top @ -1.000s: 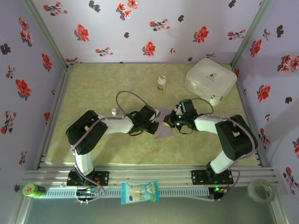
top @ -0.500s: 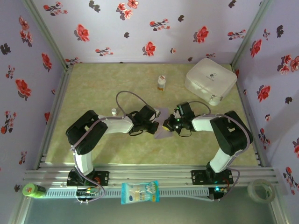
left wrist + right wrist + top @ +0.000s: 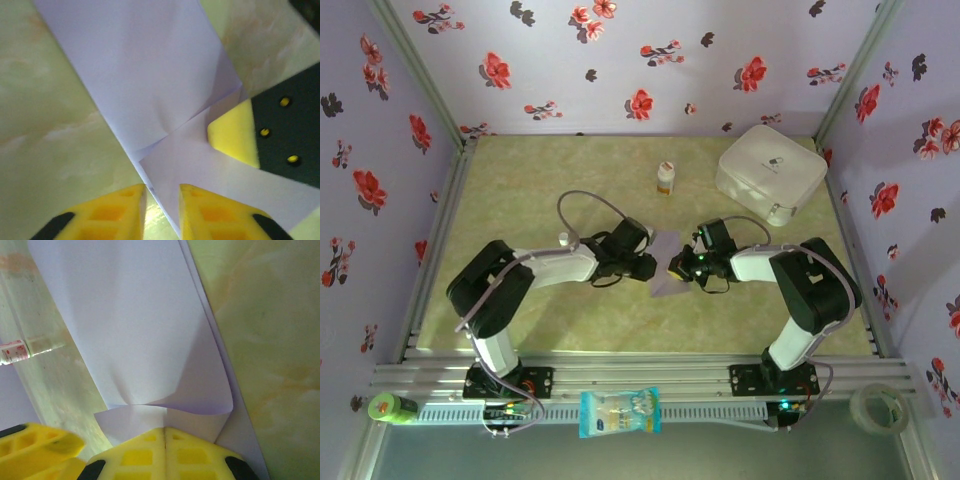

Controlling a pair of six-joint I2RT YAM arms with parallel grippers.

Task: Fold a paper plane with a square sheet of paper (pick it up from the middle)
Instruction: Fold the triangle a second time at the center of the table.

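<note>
One green marbled table [image 3: 520, 200] carries everything. At its back right corner sits a white rounded case [image 3: 770, 172]. Near the table's middle the pale lavender sheet of paper [image 3: 667, 282] lies flat and partly folded, with one flap creased diagonally across it, between the ends of the two arms. The left pincer [image 3: 162, 189] is at the sheet's left edge, its yellow fingers [image 3: 117, 210] slightly apart, and the edge runs into the gap between them. The right pincer [image 3: 165, 432] is closed, its tips touching the sheet from the right where a flap curls up. Whether it pinches that flap I cannot tell. A small white bottle [image 3: 665, 178] stands behind the paper, well apart.
</note>
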